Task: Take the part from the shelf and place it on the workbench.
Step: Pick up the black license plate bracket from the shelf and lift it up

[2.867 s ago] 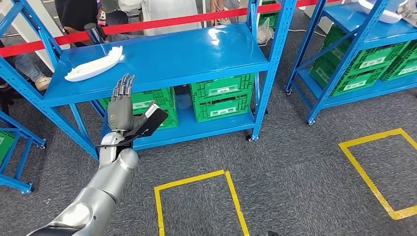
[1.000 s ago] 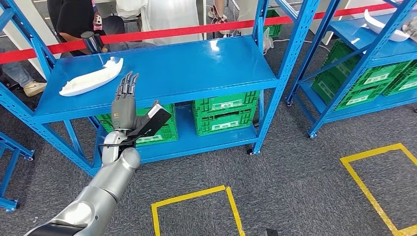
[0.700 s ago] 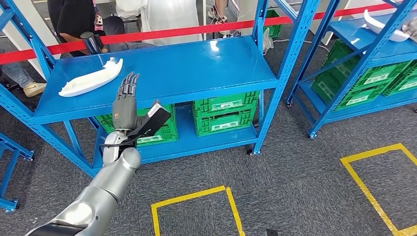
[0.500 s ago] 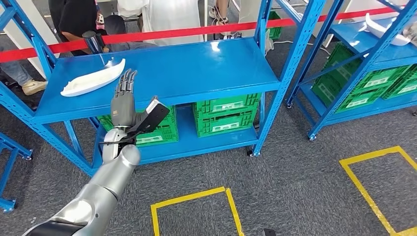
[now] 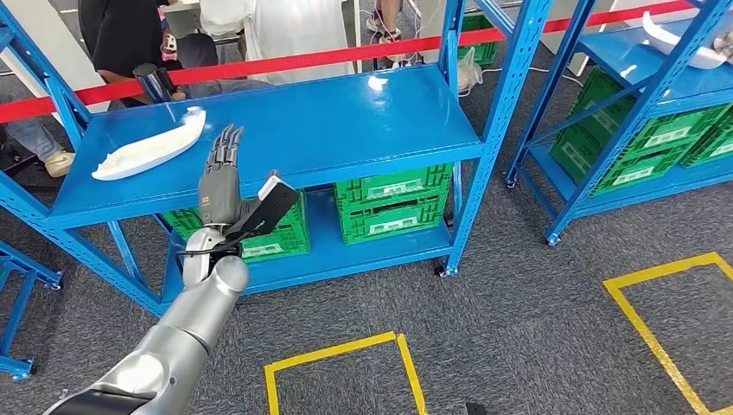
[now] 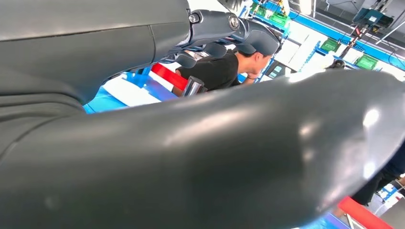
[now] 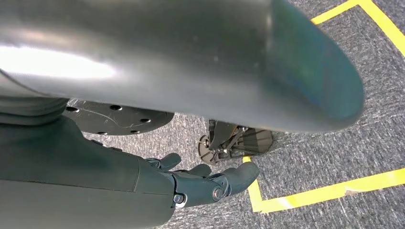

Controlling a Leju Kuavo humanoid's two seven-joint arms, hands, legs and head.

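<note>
Reaching toward the part, not yet touching it: the left hand [image 5: 218, 183] is raised at the front edge of the blue shelf [image 5: 346, 117], fingers [image 5: 226, 143] straight and held close together, thumb set out to the side, nothing in its hold. The white part [image 5: 149, 145], long and boat-shaped, lies on the shelf's top deck up and to the outer side of the fingertips, near but apart from them, with its long axis running slantwise away from the hand. The left wrist view gives only a pale sliver that may be the part [image 6: 129, 93] beyond the thumb; this cannot be confirmed. The right hand [image 7: 210, 183] hangs low over the carpet, fingers loosely curled and apart, holding nothing. People sit behind the red barrier tape [image 5: 285, 59] past the shelf's far edge. Green crates [image 5: 393, 199] sit on the lower deck, below and to the inner side of the hand. Handling judgement: the hand should travel outward and forward over the deck until the palm is above the part's broad middle, then turn so that thumb and fingers straddle the narrow width, not the length. The part looks light, thin-walled and smooth, so a grasp near one tip would likely let it pivot or slide on the slick painted deck. Risk: brushing it toward the shelf's outer end before the fingers close.
</note>
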